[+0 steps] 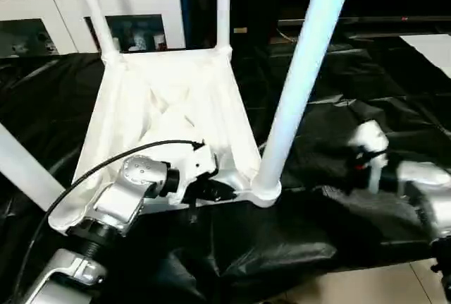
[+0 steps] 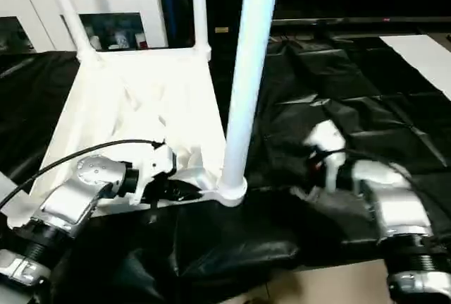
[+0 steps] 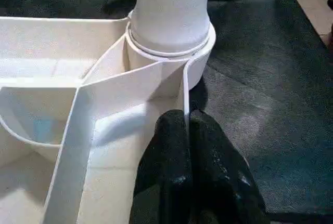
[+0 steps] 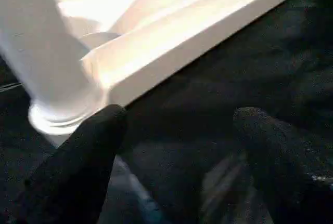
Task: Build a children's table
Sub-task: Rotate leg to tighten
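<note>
The children's table lies upside down on black cloth, its white ribbed tabletop (image 1: 169, 99) facing up. A white leg (image 1: 303, 78) stands in the near right corner socket (image 1: 264, 190). Two more legs (image 1: 95, 8) (image 1: 223, 4) rise from the far corners, and another leg (image 1: 21, 170) slants at the near left. My left gripper (image 3: 187, 116) is shut on the thin side wall of the tabletop (image 3: 104, 94), just beside the near right socket (image 3: 169, 52). My right gripper (image 4: 182, 115) hangs open over the cloth, a short way right of that leg (image 4: 41, 52), holding nothing.
A white cabinet with glass doors (image 1: 84, 15) stands behind the table at the back left. Crumpled black cloth (image 1: 338, 233) covers the work table around the children's table. Light floor tiles (image 1: 366, 283) show at the front, and a white sheet (image 1: 433, 46) lies at the back right.
</note>
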Motion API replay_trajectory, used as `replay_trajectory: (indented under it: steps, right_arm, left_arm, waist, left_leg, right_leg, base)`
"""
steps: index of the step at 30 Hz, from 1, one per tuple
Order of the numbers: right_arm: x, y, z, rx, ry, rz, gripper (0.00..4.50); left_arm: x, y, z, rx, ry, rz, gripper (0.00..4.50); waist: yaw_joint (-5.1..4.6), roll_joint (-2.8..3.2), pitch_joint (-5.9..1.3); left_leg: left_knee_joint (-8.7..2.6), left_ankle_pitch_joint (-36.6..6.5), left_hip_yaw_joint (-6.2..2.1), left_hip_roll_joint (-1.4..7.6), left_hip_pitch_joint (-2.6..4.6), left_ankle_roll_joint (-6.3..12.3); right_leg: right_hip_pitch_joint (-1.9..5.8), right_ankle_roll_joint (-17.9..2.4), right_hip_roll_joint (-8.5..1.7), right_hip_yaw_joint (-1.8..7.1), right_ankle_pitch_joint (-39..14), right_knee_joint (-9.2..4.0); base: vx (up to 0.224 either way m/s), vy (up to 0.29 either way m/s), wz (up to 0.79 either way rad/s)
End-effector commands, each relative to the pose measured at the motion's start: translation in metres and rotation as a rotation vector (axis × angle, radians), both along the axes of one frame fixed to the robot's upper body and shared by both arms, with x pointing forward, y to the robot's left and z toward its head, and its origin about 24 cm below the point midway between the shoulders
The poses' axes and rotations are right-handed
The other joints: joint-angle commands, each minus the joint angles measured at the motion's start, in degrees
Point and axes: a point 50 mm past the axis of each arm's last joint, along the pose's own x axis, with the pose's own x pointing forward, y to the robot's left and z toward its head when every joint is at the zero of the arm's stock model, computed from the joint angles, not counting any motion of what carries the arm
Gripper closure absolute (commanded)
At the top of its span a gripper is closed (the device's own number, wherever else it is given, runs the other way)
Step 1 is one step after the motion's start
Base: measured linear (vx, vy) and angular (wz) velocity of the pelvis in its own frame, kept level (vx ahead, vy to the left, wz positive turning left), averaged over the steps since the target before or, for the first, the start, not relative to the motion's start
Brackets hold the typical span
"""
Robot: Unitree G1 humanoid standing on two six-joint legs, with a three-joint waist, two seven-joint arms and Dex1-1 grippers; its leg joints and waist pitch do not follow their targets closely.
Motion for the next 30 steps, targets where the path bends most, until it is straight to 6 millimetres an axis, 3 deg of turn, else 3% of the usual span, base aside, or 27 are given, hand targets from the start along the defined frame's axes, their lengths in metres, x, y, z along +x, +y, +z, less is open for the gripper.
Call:
replay_trajectory:
  steps: [1,5,9,14,15,16,17,18,20,24,25,26,29,30]
  right_arm:
    - [0.002,0.001,0.006,0.000,-0.033,-0.003,0.74]
    - [0.007,0.003,0.002,-0.015,-0.063,-0.064,0.74]
    - [0.016,0.003,0.003,-0.008,-0.111,-0.167,0.74]
    - [0.024,0.013,0.003,0.041,-0.152,-0.266,0.74]
    - [0.025,0.014,0.003,0.047,-0.150,-0.279,0.69]
    - [0.028,0.015,0.002,0.058,-0.148,-0.326,0.69]
    - [0.027,0.019,0.005,0.167,-0.136,-0.376,0.69]
    - [0.026,0.020,0.006,0.208,-0.141,-0.408,0.43]
    - [0.023,0.021,0.006,0.234,-0.148,-0.434,0.36]
    - [0.008,0.030,-0.001,0.206,-0.183,-0.496,0.03]
    - [0.001,0.035,-0.002,0.206,-0.211,-0.568,0.00]
    - [0.000,0.036,-0.002,0.200,-0.218,-0.590,0.00]
    - [-0.007,0.038,-0.008,0.133,-0.208,-0.718,0.00]
    - [-0.012,0.041,-0.013,0.082,-0.180,-0.761,0.00]
  left_arm:
    - [-0.007,-0.012,0.011,-0.053,-0.022,-0.114,4.50]
    - [-0.012,-0.010,0.007,-0.003,-0.051,-0.155,4.50]
    - [-0.015,-0.008,0.007,-0.002,-0.061,-0.151,4.50]
    - [-0.014,-0.002,0.016,-0.056,-0.100,-0.027,4.50]
    - [-0.014,-0.001,0.017,-0.066,-0.099,-0.008,4.06]
    - [-0.013,0.001,0.021,-0.098,-0.107,0.032,3.95]
    - [-0.014,0.004,0.030,-0.172,-0.125,0.106,3.95]
    - [-0.014,0.007,0.034,-0.209,-0.144,0.155,3.89]
    - [-0.014,0.010,0.037,-0.238,-0.161,0.199,3.65]
    - [-0.003,0.031,0.045,-0.414,-0.234,0.613,3.45]
    - [-0.001,0.046,0.041,-0.440,-0.279,0.859,3.32]
    - [-0.002,0.048,0.040,-0.437,-0.273,0.903,3.11]
    - [-0.009,0.057,0.029,-0.404,-0.273,1.094,3.02]
    - [-0.015,0.060,0.022,-0.338,-0.290,1.180,2.93]
  waist:
    - [-0.04,-0.67,-4.21]
    - [0.32,-0.74,-4.10]
    - [0.42,-0.78,-3.98]
    - [0.13,-0.75,-4.03]
    - [0.05,-0.77,-4.06]
    - [0.02,-0.91,-4.07]
    - [-0.28,-1.79,-4.08]
    - [-0.07,-1.14,-4.10]
    - [-0.23,-1.14,-4.00]
    - [-0.65,-1.48,-3.71]
    - [-0.87,-1.37,-3.60]
    - [-1.10,-1.53,-3.64]
    - [-1.65,-1.80,-3.37]
    - [-2.05,-1.72,-3.31]
  left_leg:
    - [-3.40,-11.3,0.03,1.12,0.51,3.98]
    - [-3.42,-11.6,0.15,1.20,0.66,4.10]
    - [-3.61,-13.2,0.14,1.18,1.06,2.29]
    - [-3.70,-12.2,0.06,1.13,0.70,2.17]
    - [-3.71,-12.0,0.05,1.11,0.65,2.03]
    - [-3.62,-12.1,0.15,1.03,0.78,2.24]
    - [-3.61,-11.4,0.23,0.99,0.48,2.24]
    - [-3.66,-11.2,0.12,1.25,0.56,2.39]
    - [-3.75,-11.8,0.10,1.20,0.70,2.37]
    - [-3.84,-13.7,0.21,1.15,0.58,1.63]
    - [-3.85,-15.2,0.10,0.99,0.48,1.28]
    - [-3.91,-15.8,-0.01,0.97,0.40,0.90]
    - [-4.14,-17.0,-0.16,0.77,0.39,0.49]
    - [-4.20,-18.0,-0.31,0.73,0.37,0.28]
  right_leg:
    - [3.07,-12.7,-2.90,2.11,-12.7,-4.29]
    - [2.85,-12.4,-2.89,2.18,-13.9,-4.42]
    - [2.52,-11.1,-3.00,2.27,-17.5,-4.70]
    - [2.71,-10.9,-2.91,2.30,-15.5,-4.33]
    - [2.77,-10.9,-2.87,2.26,-15.3,-4.23]
    - [2.65,-10.8,-2.81,2.27,-15.6,-4.44]
    - [2.92,-11.2,-2.85,2.32,-14.6,-4.07]
    - [2.85,-11.6,-3.12,2.35,-14.4,-4.03]
    - [2.59,-11.3,-2.72,2.20,-14.8,-4.26]
    - [2.62,-9.5,-2.52,2.24,-17.1,-4.62]
    - [2.55,-8.2,-2.57,2.09,-19.6,-5.11]
    - [2.45,-7.2,-2.45,2.02,-21.0,-5.21]
    - [2.18,-4.6,-2.23,1.98,-25.4,-5.77]
    - [1.96,-2.9,-2.15,1.97,-27.4,-6.00]
  base:
    - [0.000,0.000,0.00]
    - [0.000,0.000,0.00]
    - [0.000,0.000,0.00]
    - [0.000,0.000,0.00]
    - [0.000,0.000,0.00]
    - [0.000,0.000,0.00]
    - [0.000,0.000,0.00]
    - [0.000,0.000,0.00]
    - [0.000,0.000,0.00]
    - [0.000,0.000,0.00]
    - [0.000,0.000,0.00]
    - [0.000,0.000,0.00]
    - [0.000,0.000,0.00]
    - [0.000,0.000,0.00]
